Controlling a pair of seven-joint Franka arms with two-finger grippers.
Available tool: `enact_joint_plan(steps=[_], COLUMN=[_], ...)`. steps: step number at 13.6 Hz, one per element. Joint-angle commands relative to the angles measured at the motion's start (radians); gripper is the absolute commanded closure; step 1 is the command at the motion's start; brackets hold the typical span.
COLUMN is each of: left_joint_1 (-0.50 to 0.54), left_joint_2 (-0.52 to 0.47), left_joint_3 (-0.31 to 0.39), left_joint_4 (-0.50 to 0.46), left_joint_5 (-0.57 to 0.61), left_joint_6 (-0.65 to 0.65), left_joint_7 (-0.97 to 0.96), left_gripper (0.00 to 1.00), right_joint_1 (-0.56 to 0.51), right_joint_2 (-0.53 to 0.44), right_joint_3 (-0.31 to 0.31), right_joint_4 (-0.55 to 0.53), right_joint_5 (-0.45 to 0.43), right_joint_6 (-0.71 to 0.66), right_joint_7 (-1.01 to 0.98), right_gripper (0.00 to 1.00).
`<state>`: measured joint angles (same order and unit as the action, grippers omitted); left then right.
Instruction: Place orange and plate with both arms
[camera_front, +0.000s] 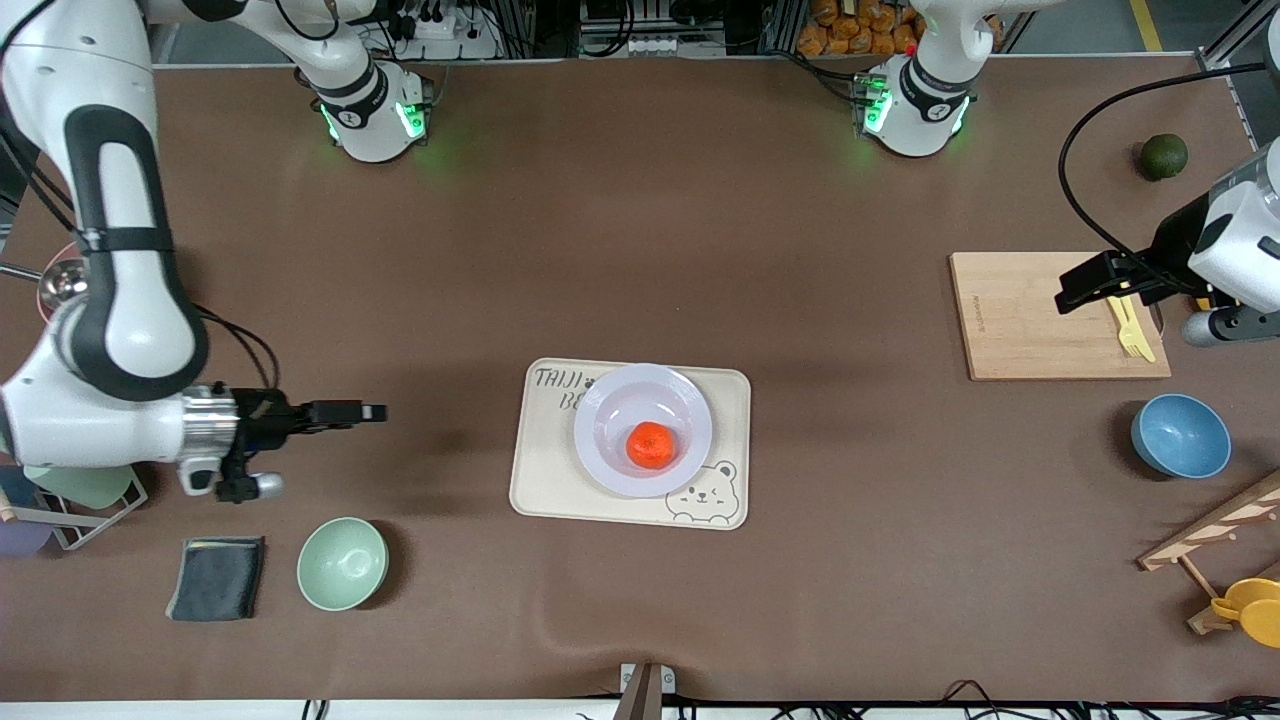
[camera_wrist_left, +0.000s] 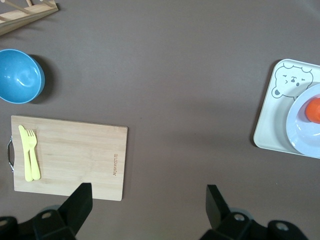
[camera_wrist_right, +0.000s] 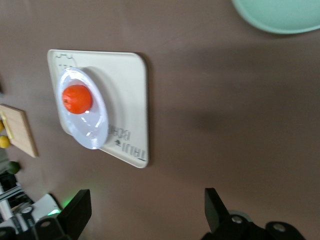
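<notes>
The orange (camera_front: 650, 445) lies in the sunken centre of the pale lavender-white plate (camera_front: 606, 402), which rests on a cream bear-print tray (camera_front: 545, 480) at the table's middle. Orange (camera_wrist_right: 76, 98), plate (camera_wrist_right: 95, 134) and tray (camera_wrist_right: 130, 100) show in the right wrist view. The left wrist view shows the orange (camera_wrist_left: 314, 109), plate (camera_wrist_left: 299, 130) and tray (camera_wrist_left: 270, 130) too. My right gripper (camera_front: 372, 411) is open and empty, over bare table toward the right arm's end. My left gripper (camera_front: 1068, 293) is open and empty, over the wooden cutting board (camera_front: 1010, 320).
A yellow fork and knife (camera_front: 1130, 325) lie on the board. A blue bowl (camera_front: 1180, 436), a wooden rack (camera_front: 1210, 530) and a dark green fruit (camera_front: 1163, 156) are toward the left arm's end. A mint-green bowl (camera_front: 342, 563) and dark cloth (camera_front: 216, 577) lie toward the right arm's end.
</notes>
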<state>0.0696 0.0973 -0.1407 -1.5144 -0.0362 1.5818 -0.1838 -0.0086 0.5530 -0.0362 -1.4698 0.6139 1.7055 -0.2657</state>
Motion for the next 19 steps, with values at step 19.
enact_joint_plan(steps=[19], left_joint_1=[-0.001], left_joint_2=[-0.005], left_joint_3=[0.003], left_joint_4=[-0.015], left_joint_5=[-0.022], left_joint_6=[0.018], left_joint_7=[0.026], left_gripper=[0.0], right_joint_1=[0.001], right_joint_2=[-0.561], right_joint_3=[-0.116], right_joint_4=[-0.098], right_joint_5=[-0.497], right_joint_6=[-0.226], right_joint_7=[0.02], right_gripper=[0.0])
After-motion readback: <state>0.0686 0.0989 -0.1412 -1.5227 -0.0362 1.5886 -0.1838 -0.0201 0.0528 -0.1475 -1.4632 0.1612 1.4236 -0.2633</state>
